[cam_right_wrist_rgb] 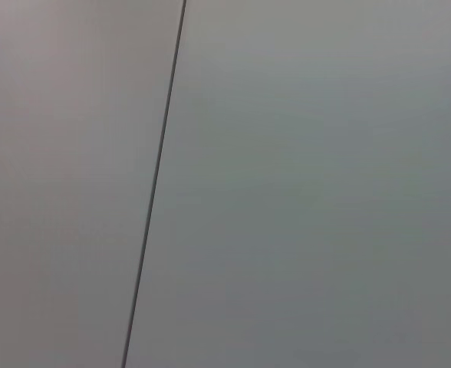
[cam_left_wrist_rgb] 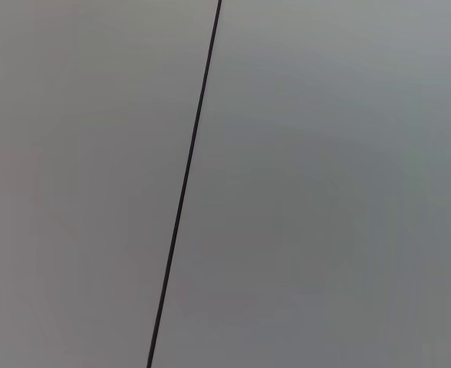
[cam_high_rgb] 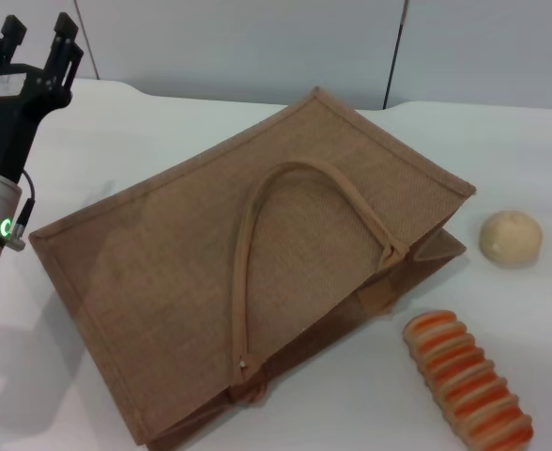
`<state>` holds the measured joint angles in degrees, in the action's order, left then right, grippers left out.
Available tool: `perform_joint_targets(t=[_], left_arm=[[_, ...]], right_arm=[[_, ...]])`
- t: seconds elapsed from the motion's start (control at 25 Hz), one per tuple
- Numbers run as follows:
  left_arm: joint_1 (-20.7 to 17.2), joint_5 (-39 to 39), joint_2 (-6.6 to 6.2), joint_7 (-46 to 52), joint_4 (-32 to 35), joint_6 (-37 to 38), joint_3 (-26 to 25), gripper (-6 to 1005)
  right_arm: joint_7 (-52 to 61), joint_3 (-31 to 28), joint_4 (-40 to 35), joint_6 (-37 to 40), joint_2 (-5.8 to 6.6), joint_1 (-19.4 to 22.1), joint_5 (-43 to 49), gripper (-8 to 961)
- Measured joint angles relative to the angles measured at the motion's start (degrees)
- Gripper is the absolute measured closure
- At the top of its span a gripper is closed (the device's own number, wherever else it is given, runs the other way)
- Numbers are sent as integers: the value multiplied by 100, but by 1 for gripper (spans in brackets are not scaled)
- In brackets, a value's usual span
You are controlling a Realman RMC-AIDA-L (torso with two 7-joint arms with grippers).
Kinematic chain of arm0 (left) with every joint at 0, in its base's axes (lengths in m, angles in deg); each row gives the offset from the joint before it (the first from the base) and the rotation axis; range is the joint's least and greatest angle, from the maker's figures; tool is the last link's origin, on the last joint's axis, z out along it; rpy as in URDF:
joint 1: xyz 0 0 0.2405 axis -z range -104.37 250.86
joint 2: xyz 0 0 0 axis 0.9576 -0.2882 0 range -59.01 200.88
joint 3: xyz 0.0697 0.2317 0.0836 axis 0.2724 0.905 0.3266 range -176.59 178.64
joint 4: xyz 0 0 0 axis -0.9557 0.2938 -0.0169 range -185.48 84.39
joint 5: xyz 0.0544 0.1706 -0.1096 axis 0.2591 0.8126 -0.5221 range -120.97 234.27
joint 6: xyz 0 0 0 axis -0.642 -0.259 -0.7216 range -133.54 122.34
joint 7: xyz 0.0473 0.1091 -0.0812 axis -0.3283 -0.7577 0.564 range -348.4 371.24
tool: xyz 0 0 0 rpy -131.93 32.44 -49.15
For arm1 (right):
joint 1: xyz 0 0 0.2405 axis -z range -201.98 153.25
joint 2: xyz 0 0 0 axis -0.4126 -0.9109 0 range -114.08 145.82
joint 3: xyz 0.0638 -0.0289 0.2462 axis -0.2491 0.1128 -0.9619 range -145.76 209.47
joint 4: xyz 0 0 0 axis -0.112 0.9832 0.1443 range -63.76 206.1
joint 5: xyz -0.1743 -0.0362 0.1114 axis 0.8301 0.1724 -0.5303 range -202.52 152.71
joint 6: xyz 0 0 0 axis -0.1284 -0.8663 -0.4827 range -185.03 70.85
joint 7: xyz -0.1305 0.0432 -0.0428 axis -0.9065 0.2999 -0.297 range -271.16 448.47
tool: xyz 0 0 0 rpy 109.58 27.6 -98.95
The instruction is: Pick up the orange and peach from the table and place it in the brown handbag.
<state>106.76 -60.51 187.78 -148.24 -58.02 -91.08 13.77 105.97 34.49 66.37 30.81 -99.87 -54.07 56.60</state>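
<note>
A brown handbag (cam_high_rgb: 257, 272) lies flat on the white table (cam_high_rgb: 163, 127), one looped strap handle (cam_high_rgb: 285, 235) arched across its upper face. My left gripper (cam_high_rgb: 38, 38) is raised at the table's far left corner, its black fingers (cam_high_rgb: 65, 33) apart and holding nothing. To the bag's right sit a beige round lump (cam_high_rgb: 511, 237) and, nearer me, an orange-and-cream striped ridged loaf (cam_high_rgb: 468, 383) (neither touching the bag). Both wrist cameras face only a grey panelled wall (cam_left_wrist_rgb: 325, 192).
</note>
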Motion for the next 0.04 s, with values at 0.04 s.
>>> perform_joint_targets(t=[0.04], left_arm=[[0, 0, 2, 2, 0, 0, 0, 319]], right_arm=[[0, 0, 3, 0, 0, -1, -1, 194]])
